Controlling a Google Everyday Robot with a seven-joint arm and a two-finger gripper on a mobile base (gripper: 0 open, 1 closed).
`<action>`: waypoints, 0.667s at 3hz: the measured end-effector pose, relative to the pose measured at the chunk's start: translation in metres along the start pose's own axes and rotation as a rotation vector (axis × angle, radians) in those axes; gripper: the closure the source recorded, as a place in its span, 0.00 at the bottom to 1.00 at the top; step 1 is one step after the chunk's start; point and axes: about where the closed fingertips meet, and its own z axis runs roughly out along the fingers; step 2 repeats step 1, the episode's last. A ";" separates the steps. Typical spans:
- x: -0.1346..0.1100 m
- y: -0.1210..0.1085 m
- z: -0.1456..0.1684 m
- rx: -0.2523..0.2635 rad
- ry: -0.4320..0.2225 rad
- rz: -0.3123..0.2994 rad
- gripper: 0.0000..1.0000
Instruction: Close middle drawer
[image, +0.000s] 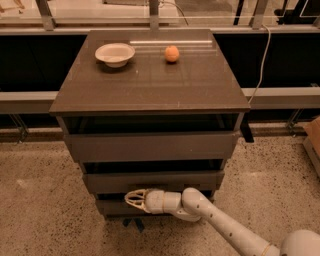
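Observation:
The dark grey-brown cabinet (150, 85) has three drawers. The middle drawer (152, 181) has a plain flat handleless front and stands out only slightly from the cabinet, with a dark gap above it. My gripper (131, 198) is at the end of the white arm (220, 225) that comes in from the lower right. It points left and sits just under the bottom edge of the middle drawer's front, in front of the lowest drawer (120, 207). The gripper holds nothing.
The top drawer (150, 146) also stands slightly out. A white bowl (115, 53) and an orange (172, 53) rest on the cabinet top. A cable (260, 55) hangs at the right. A cardboard box (312, 140) sits at the far right on the speckled floor.

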 end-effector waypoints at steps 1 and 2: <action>-0.008 0.034 -0.027 0.024 0.017 0.038 1.00; -0.008 0.034 -0.027 0.024 0.017 0.038 1.00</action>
